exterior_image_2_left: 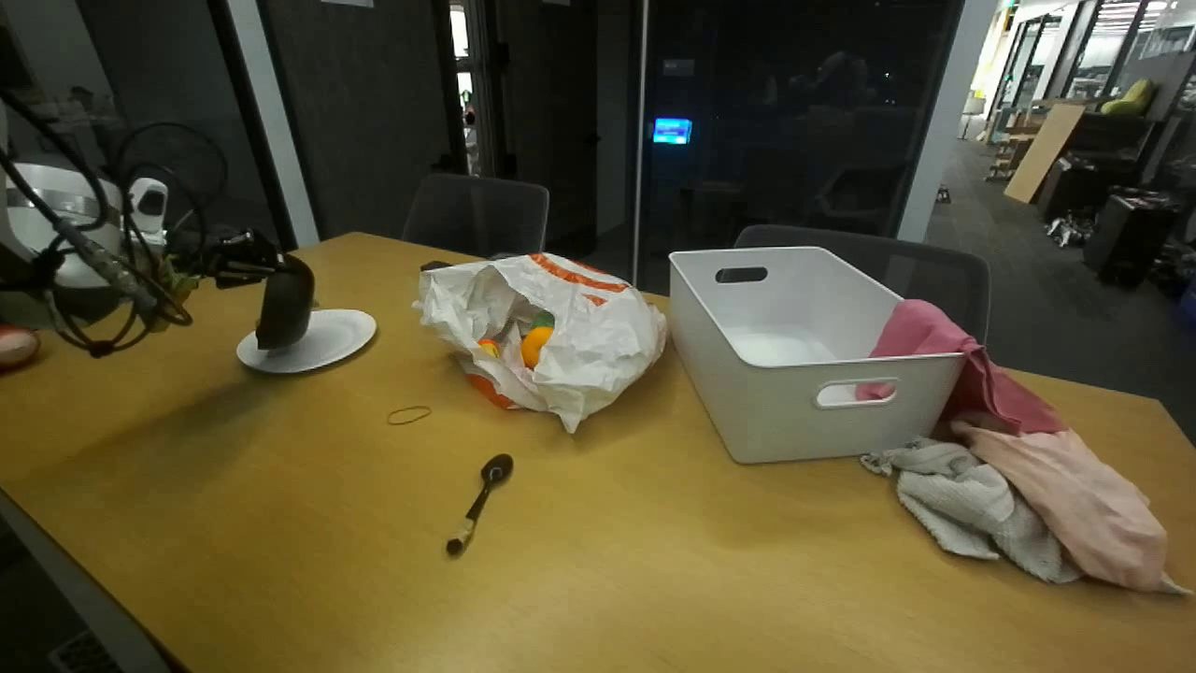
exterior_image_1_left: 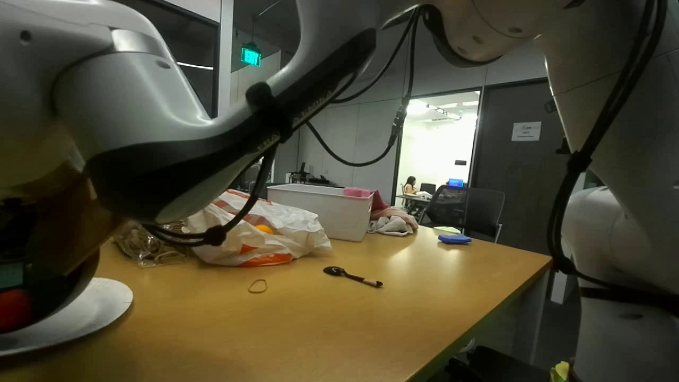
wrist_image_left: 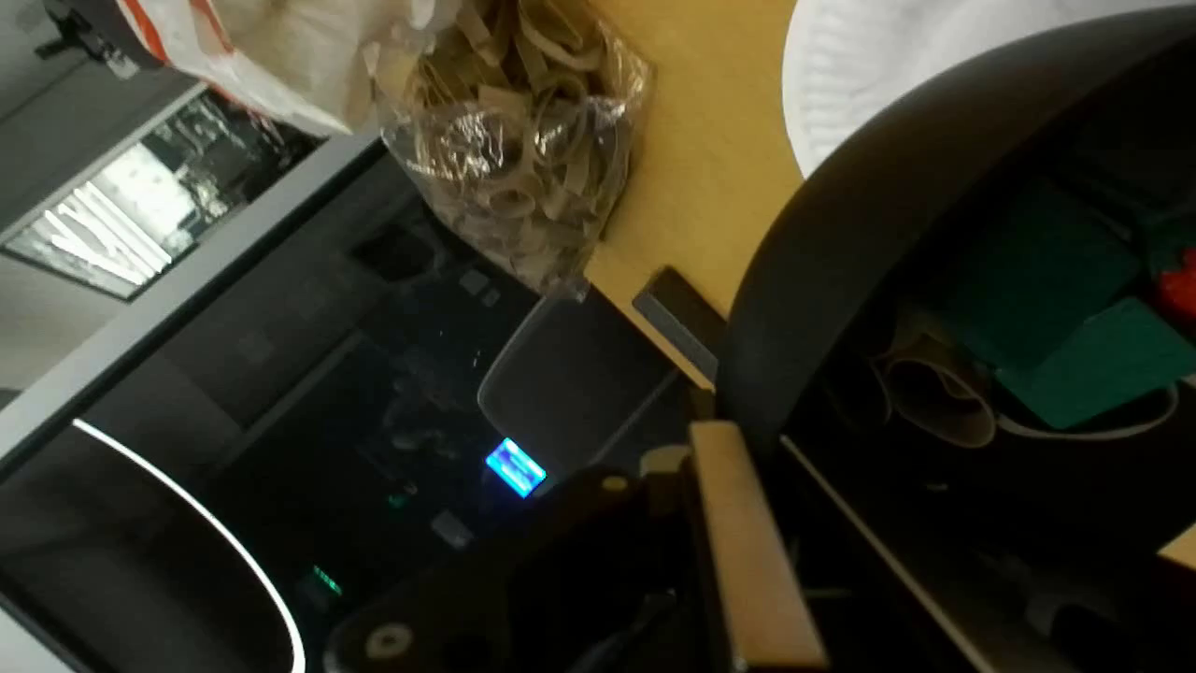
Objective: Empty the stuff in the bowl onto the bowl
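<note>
A black bowl [wrist_image_left: 841, 215] is tilted on its side over a white paper plate [wrist_image_left: 860, 84]. Both also show in the exterior views: the bowl [exterior_image_2_left: 287, 304] and plate [exterior_image_2_left: 341, 338], and the bowl [exterior_image_1_left: 85, 281] and plate [exterior_image_1_left: 114, 302]. My gripper [wrist_image_left: 750, 439] is shut on the bowl's rim, with a finger on each side of the wall. Inside the bowl are green blocks [wrist_image_left: 1089, 360], a brown curled strip [wrist_image_left: 939, 393] and a red thing [wrist_image_left: 1179, 285]; the red thing [exterior_image_1_left: 15, 310] also shows in an exterior view. I cannot tell whether the bowl touches the plate.
A white bag with fruit [exterior_image_2_left: 598, 341], a white bin [exterior_image_2_left: 794, 411] with pink cloth [exterior_image_2_left: 934, 336], and a grey towel [exterior_image_2_left: 972, 505] lie beyond the plate. A black spoon [exterior_image_2_left: 486, 491] and rubber band [exterior_image_2_left: 409, 415] lie nearer. A clear bag of bands [wrist_image_left: 523, 140] lies beside the plate.
</note>
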Controlling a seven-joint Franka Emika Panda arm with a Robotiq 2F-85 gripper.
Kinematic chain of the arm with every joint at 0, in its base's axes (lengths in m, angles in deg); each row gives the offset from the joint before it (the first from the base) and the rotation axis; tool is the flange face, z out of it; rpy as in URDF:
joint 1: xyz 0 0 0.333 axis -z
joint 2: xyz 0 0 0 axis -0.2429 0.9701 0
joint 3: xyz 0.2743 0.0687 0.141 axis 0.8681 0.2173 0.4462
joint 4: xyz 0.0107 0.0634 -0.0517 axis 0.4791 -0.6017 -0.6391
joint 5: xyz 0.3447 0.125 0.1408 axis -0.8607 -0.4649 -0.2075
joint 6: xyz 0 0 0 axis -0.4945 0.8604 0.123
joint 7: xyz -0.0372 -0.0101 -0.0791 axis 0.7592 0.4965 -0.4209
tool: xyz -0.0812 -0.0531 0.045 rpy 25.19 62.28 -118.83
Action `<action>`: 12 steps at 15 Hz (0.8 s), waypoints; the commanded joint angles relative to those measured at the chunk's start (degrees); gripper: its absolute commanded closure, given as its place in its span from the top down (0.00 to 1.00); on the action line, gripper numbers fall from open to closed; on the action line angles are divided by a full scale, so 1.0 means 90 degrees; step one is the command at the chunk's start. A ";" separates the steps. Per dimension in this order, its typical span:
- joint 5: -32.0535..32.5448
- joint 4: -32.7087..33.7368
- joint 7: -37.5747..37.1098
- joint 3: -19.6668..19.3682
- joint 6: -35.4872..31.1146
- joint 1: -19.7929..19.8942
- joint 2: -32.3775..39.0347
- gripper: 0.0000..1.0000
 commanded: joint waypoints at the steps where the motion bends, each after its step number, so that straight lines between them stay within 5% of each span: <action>1: 0.1116 0.0134 -0.0387 0.0037 -0.0005 -0.0078 0.0034 0.08; 12: 0.4312 -0.0321 -0.1005 0.0016 0.0362 0.0633 0.0069 0.08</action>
